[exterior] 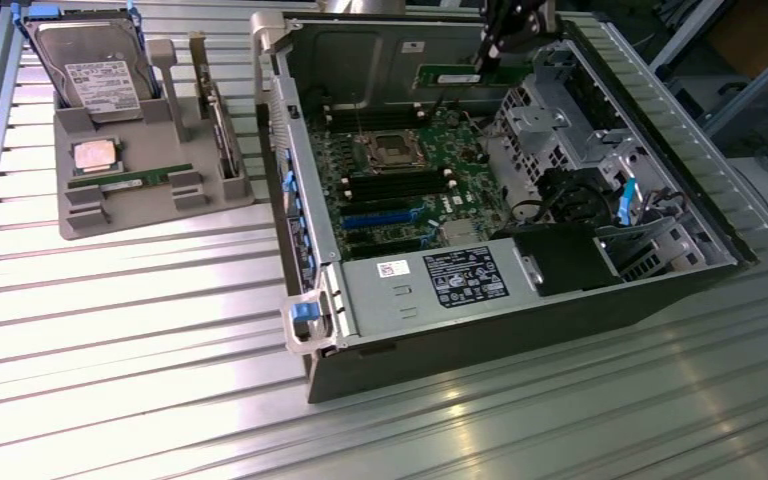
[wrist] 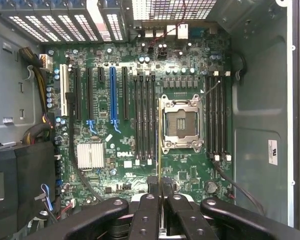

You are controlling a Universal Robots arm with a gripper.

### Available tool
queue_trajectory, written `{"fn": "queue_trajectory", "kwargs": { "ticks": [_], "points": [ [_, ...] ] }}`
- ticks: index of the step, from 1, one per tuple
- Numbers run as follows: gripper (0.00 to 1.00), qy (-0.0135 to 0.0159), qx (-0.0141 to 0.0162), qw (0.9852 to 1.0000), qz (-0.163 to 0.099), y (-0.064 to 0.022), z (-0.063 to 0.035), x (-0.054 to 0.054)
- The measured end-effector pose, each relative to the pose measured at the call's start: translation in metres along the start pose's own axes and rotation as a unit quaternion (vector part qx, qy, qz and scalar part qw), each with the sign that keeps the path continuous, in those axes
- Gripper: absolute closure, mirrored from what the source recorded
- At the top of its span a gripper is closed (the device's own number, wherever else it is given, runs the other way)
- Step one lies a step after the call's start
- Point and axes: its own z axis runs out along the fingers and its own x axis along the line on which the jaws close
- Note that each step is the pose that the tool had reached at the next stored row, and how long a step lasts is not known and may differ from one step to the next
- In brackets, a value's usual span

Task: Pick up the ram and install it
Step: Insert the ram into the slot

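ram [exterior: 446, 75] pinched in gripper [wrist: 160, 187], over motherboard [wrist: 121, 172]

a ribbed silvery metal table [exterior: 157, 330] carries bright glare along its slats. aluminium frame bars [exterior: 758, 88] stand beyond it on the exterior view's right.
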Motion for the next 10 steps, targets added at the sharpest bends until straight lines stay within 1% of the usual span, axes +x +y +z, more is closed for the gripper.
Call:
{"fn": "queue_trajectory", "kwargs": {
  "ticks": [10],
  "points": [
    [0.87, 0.0, 0.0, 1.0, 0.0, 0.0005, 0.0047, 0.0034]
  ]
}}
